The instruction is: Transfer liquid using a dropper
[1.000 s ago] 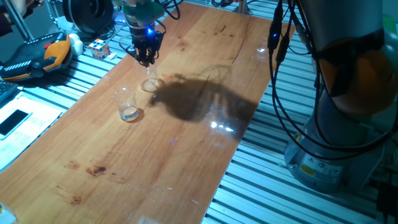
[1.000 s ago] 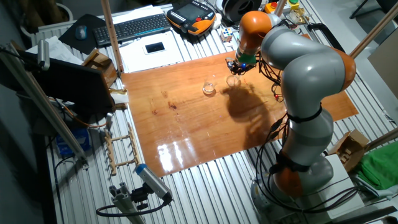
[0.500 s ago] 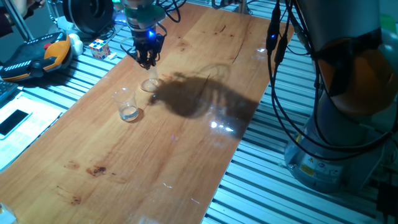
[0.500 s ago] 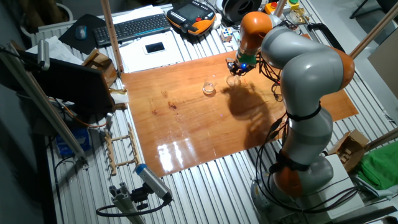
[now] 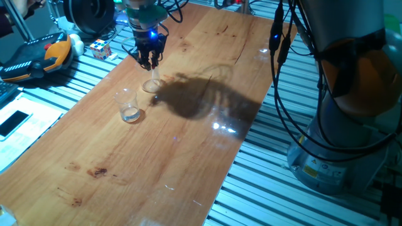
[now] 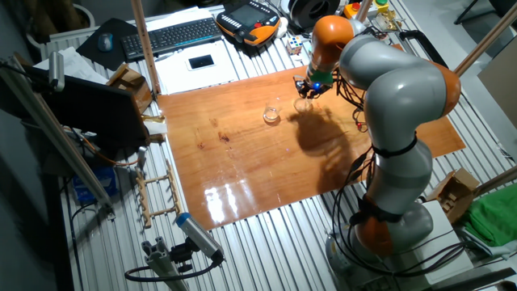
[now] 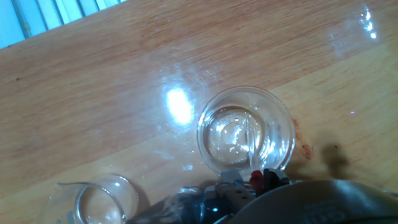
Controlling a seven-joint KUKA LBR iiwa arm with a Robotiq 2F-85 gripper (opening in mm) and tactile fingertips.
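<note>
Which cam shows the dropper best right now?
Hand view: the dropper shows as a thin clear tube reaching into the glass dish, red end by the gripper. Both fixed views show only the gripper above that dish; the tube is barely visible.

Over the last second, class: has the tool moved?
Yes, slightly. The tool has lowered, narrowing its gap above the dish on the table.
</note>
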